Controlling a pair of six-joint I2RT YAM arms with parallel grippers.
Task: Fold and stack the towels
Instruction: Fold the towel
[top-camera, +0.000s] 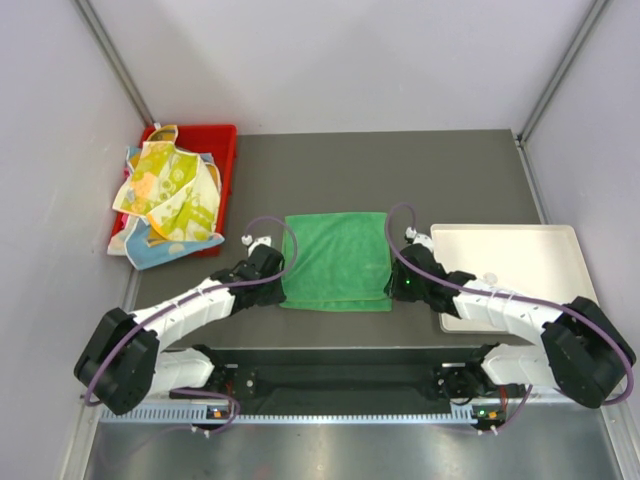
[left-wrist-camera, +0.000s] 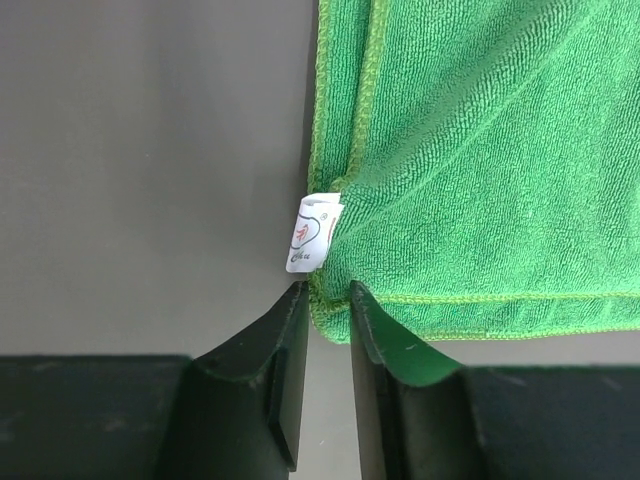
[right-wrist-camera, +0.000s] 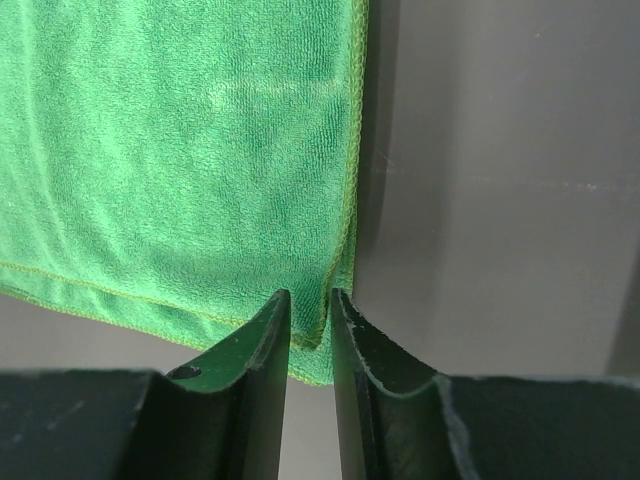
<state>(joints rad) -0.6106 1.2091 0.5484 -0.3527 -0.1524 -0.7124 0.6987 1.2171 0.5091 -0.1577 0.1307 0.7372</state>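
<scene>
Patterned towels (top-camera: 165, 195) heaped in the red bin (top-camera: 225, 150); left gripper (left-wrist-camera: 328, 290) with jaws close astride the near-left corner of the folded green towel (top-camera: 335, 260), mid-table; right gripper (right-wrist-camera: 310, 295) likewise at its near-right corner; whether either actually bites, I cannot tell; white tray (top-camera: 520, 255) beyond.

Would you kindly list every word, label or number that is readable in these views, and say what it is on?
White tag on the green towel: red and green print, too blurred to read.
Patterned towels in the red bin: no lettering legible.
No other text is visible.
</scene>
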